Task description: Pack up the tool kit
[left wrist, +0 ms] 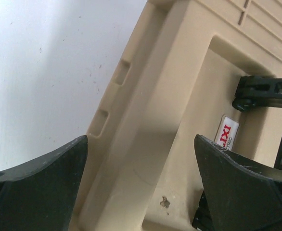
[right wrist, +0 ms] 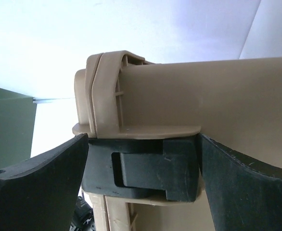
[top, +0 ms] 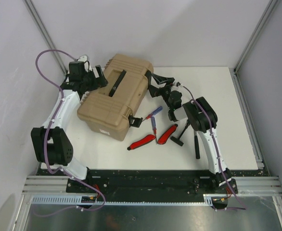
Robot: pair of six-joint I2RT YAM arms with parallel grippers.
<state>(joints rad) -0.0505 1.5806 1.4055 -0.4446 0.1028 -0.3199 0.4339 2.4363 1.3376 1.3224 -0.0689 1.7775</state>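
Right claw (right wrist: pixel 141 144), open, straddles the black latch (right wrist: pixel 146 175); I should close on it squarely. Left claw (left wrist: pixel 141 144) hangs open over the toolbox (left wrist: pixel 179 110).

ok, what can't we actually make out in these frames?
1. Inside of the toolbox: top view, the lid is down and hides whatever is inside.
2. Right gripper contact: right wrist view, its fingers flank the latch; touching or just clear of it, cannot tell.
3. Lid label: left wrist view, text cut off by a finger of the left gripper.
4. Long black tool: top view, too small to identify.
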